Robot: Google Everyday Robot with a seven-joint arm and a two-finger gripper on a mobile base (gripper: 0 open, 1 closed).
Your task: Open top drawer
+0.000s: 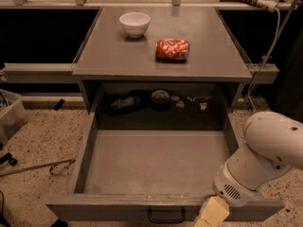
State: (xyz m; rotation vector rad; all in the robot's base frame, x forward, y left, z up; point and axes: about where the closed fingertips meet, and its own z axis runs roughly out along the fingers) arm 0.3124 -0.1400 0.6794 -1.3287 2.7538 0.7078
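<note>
The top drawer (109, 207) is a wide grey metal drawer, pulled far out toward me, with its broad grey tray bare but for a few things at the back. Its small black handle (166, 216) sits in the middle of the flat front at the bottom edge of the view. My gripper (208, 214) is at the bottom right, beige, just right of the handle and against the drawer front, partly cut off by the frame. The white rounded arm (265, 155) rises over the drawer's right front corner.
A white bowl (135, 22) and a red crushed can (173, 49) lie on the grey cabinet top (213, 63). Small dark objects (160, 98) sit at the back of the drawer. A plastic bin (9, 119) and a thin rod (38, 167) are on the floor at left.
</note>
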